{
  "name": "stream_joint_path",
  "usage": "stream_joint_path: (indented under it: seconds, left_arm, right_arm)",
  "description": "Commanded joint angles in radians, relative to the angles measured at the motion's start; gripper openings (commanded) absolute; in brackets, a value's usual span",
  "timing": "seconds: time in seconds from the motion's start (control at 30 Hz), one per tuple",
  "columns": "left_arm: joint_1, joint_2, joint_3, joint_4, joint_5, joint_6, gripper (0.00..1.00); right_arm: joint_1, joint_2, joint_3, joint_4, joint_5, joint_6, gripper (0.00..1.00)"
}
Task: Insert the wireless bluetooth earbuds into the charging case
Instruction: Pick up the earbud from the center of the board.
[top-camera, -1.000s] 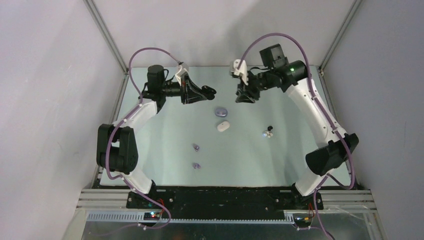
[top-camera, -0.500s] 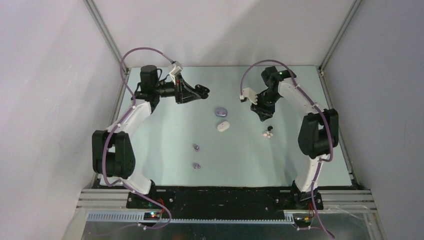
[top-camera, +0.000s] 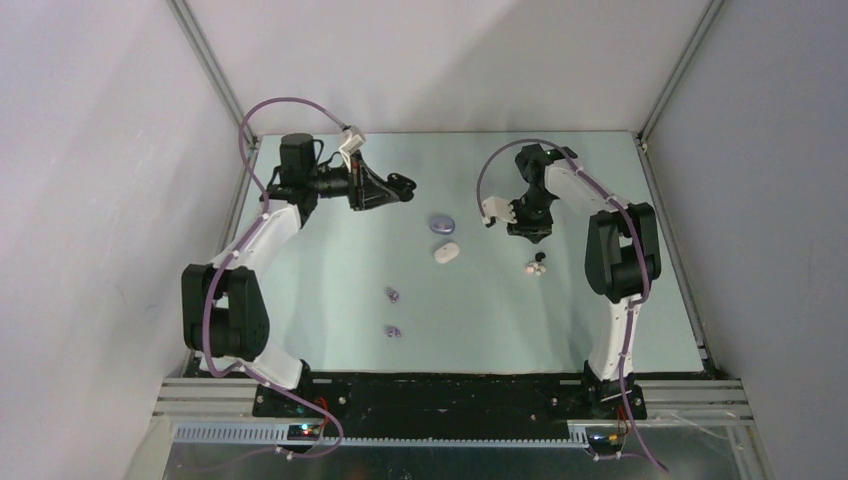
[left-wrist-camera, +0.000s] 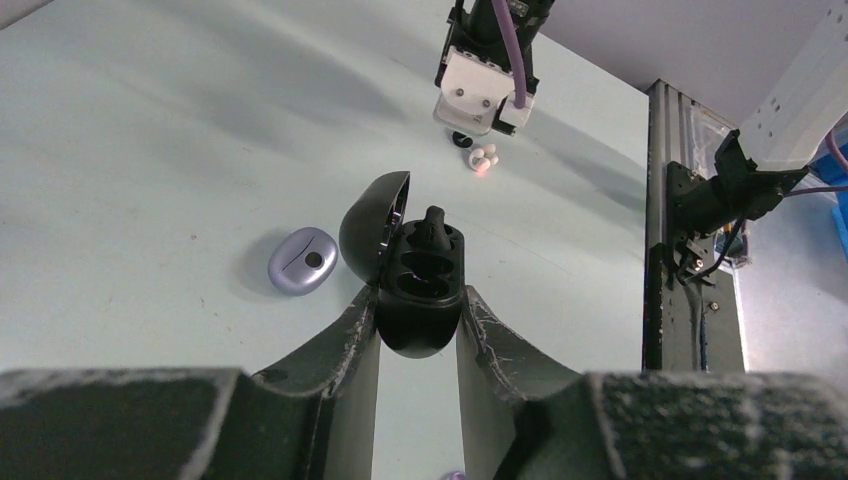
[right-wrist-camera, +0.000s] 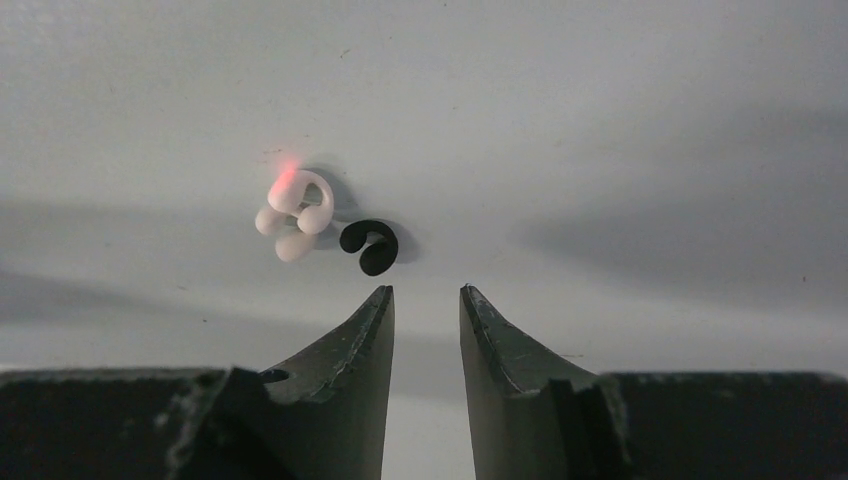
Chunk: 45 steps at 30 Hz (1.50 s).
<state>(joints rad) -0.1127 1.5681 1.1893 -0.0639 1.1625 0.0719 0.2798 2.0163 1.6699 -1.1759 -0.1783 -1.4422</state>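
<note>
My left gripper (top-camera: 396, 187) is shut on an open black charging case (left-wrist-camera: 418, 285) and holds it above the table at the back left. The case's lid is tipped to the left, and a small black piece stands up at its far end. My right gripper (top-camera: 529, 231) points down, open and empty (right-wrist-camera: 427, 295). Just beyond its fingertips lie a black earbud (right-wrist-camera: 369, 246) and two white-pink earbuds (right-wrist-camera: 293, 215), side by side on the table (top-camera: 536, 264). Two lavender earbuds (top-camera: 393, 295) (top-camera: 393, 331) lie nearer the front.
A closed lavender case (top-camera: 442, 223) and a closed white case (top-camera: 446, 252) lie mid-table between the arms. The lavender case also shows in the left wrist view (left-wrist-camera: 302, 261). Grey walls enclose the table on three sides.
My right arm has folded back and brought its gripper down and forward to just behind the black and white-pink earbuds. My left gripper has shifted slightly left with the case.
</note>
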Motion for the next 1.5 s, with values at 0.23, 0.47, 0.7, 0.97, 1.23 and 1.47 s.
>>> stream_joint_path:
  seconds: [0.23, 0.47, 0.7, 0.97, 1.23, 1.47]
  left_arm:
    - [0.008, -0.063, -0.017, -0.009, -0.023, 0.023, 0.0]
    - [0.008, -0.066, -0.022, -0.015, -0.037, 0.02, 0.0]
    - [0.008, -0.062, -0.023, -0.009, -0.043, 0.022, 0.0]
    - [0.007, -0.05, -0.018, 0.002, -0.048, 0.014, 0.0]
    - [0.008, -0.041, -0.013, 0.002, -0.051, 0.009, 0.0]
    - [0.008, -0.03, -0.008, 0.003, -0.054, 0.002, 0.0]
  right_arm:
    - [-0.001, 0.08, 0.011, -0.025, 0.028, -0.217, 0.36]
    - [0.007, 0.113, 0.026, -0.043, 0.026, -0.244, 0.36]
    - [0.006, 0.109, 0.004, -0.065, 0.03, -0.261, 0.36]
    - [-0.005, 0.114, -0.009, -0.06, 0.049, -0.275, 0.35]
    - [-0.011, 0.112, -0.03, -0.06, 0.05, -0.276, 0.35]
    - [-0.016, 0.109, -0.038, -0.062, 0.05, -0.267, 0.33]
